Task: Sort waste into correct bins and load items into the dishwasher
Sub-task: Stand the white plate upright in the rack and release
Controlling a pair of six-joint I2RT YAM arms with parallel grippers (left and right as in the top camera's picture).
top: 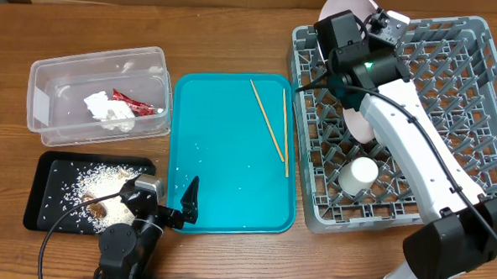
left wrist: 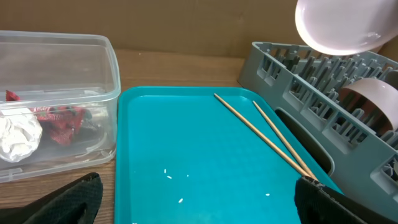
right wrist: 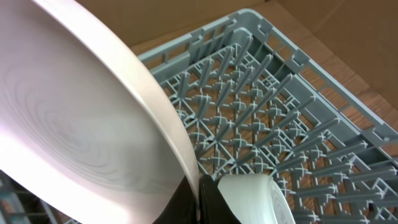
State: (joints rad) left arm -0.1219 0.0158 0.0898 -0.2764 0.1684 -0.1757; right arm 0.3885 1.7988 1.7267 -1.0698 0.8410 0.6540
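On teal tray [top: 221,180], chopsticks [top: 267,121] lengthwise, near-parallel

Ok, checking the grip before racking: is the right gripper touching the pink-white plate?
Touching. The right wrist view shows the plate with its rim pinched in the right gripper, between its dark fingers.

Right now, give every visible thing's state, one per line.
Round pale pink plate: held tilted over grey plastic dish rack
Right tool: shut on plate's rim
Left tool: open, empty
Two thin wooden chopsticks: lying on teal tray
Clear plastic tub: holds crumpled white napkin, red wrapper
Flat black tray: holds rice, brown scraps
Small white cup: in rack
Pink bowl: on edge in rack
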